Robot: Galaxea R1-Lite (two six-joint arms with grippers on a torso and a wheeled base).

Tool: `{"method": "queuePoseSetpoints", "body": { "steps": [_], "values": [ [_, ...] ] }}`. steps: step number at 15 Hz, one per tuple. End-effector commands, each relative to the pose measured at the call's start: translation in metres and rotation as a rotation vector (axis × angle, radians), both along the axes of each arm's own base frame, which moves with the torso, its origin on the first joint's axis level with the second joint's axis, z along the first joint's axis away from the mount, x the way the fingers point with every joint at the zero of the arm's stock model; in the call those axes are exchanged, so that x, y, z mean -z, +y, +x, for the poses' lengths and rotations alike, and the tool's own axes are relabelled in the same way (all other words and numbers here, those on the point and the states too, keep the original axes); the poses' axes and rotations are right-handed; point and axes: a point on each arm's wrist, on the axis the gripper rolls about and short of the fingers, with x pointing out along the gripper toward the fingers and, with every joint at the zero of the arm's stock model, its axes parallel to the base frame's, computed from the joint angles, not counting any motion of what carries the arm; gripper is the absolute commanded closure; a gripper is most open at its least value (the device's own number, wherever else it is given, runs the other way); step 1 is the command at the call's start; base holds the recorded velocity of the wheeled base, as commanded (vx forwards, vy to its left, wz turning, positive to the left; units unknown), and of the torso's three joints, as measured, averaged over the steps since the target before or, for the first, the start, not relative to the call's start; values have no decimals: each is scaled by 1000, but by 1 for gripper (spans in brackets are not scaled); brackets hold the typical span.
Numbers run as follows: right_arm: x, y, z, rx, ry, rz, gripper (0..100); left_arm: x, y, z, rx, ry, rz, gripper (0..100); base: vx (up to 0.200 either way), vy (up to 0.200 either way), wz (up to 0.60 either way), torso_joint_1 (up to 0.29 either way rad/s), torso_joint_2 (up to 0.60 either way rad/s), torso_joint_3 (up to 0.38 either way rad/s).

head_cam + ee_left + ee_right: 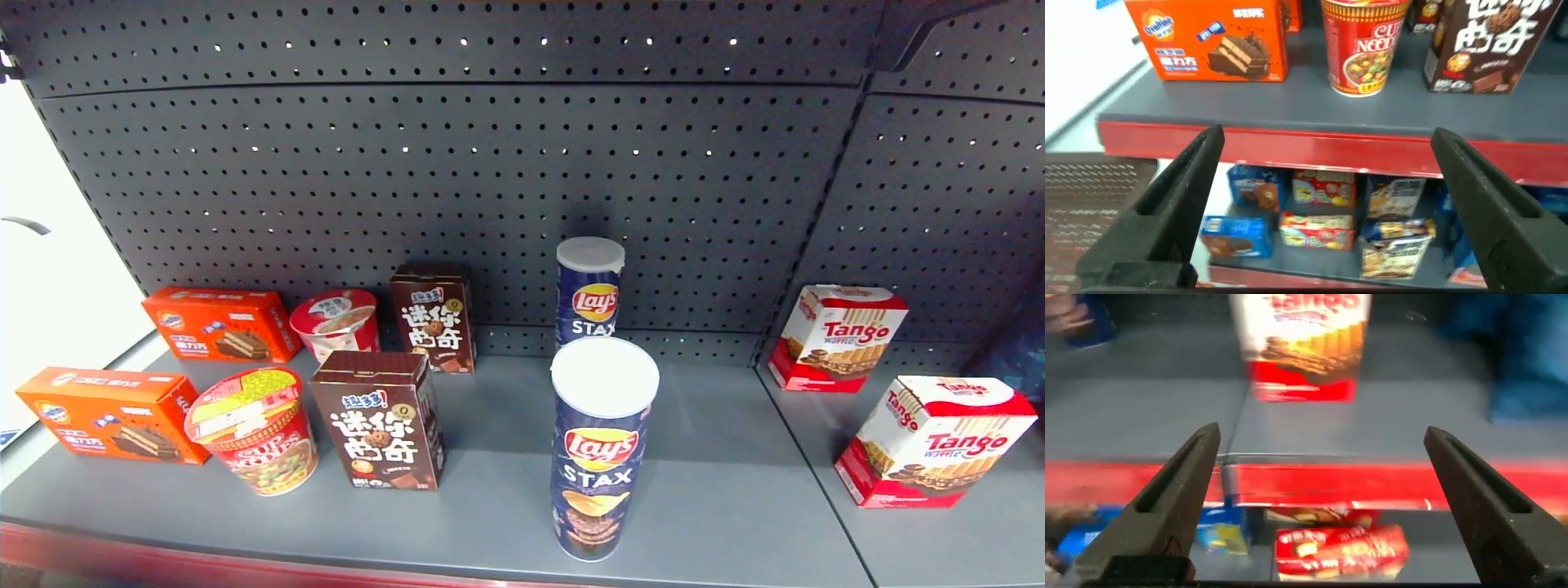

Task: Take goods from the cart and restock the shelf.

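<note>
Left gripper [1327,220]: fingers spread wide, nothing between them. It sits just in front of the red front lip [1315,143] of the grey metal shelf [718,474]. Blue and yellow snack packs [1319,220] lie on the tier below, too small to make out.

Goods on the shelf stand in pairs, one in front and one behind:
- front orange cake box [110,412], back orange cake box [220,324]; the wrist view cuts off the front one's top
- front red noodle cup [253,441], back red-and-white noodle cup [335,322]
- front brown biscuit box [380,429], back brown biscuit box [433,317]
- front dark-blue crisp tube with white lid [602,449], back dark-blue crisp tube [589,290], both upright
- in the next bay, back red-and-white wafer box [837,336] and front red-and-white wafer box [935,441]

All faces carry printed labels turned outward.

Right gripper [1323,506]: also wide open and empty, in front of the shelf lip. A wafer box sits beyond it, blurred, top cut off. A red pack [1343,547] lies on the lower tier, its print unreadable.
</note>
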Motion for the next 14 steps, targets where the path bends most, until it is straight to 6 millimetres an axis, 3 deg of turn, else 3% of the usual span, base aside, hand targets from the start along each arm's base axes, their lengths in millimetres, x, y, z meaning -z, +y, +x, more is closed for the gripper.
{"method": "queuePoseSetpoints", "body": {
  "steps": [1, 4, 9, 11, 14],
  "values": [
    [1, -2, 0, 171, 6, 47, 0, 0, 0, 0, 0, 1, -8, 0, 0, 0, 0, 0, 0, 0],
    [6, 2, 0, -19, 70, -56, 0, 0, 0, 0, -9, 2, -7, 0, 0, 0, 0, 0, 0, 0],
    [5, 1, 0, -24, 61, -15, 0, 3, -1, 2, 44, -3, -4, 0, 0, 0, 0, 0, 0, 0],
    [5, 1, 0, -22, 61, -14, 0, 6, -2, 3, 68, 6, 14, 0, -200, 0, 0, 0, 0, 2],
    [5, 1, 0, -24, 61, -14, 0, 6, -2, 3, 66, 0, 5, 0, 0, 0, 0, 0, 0, 0]
  ]
}}
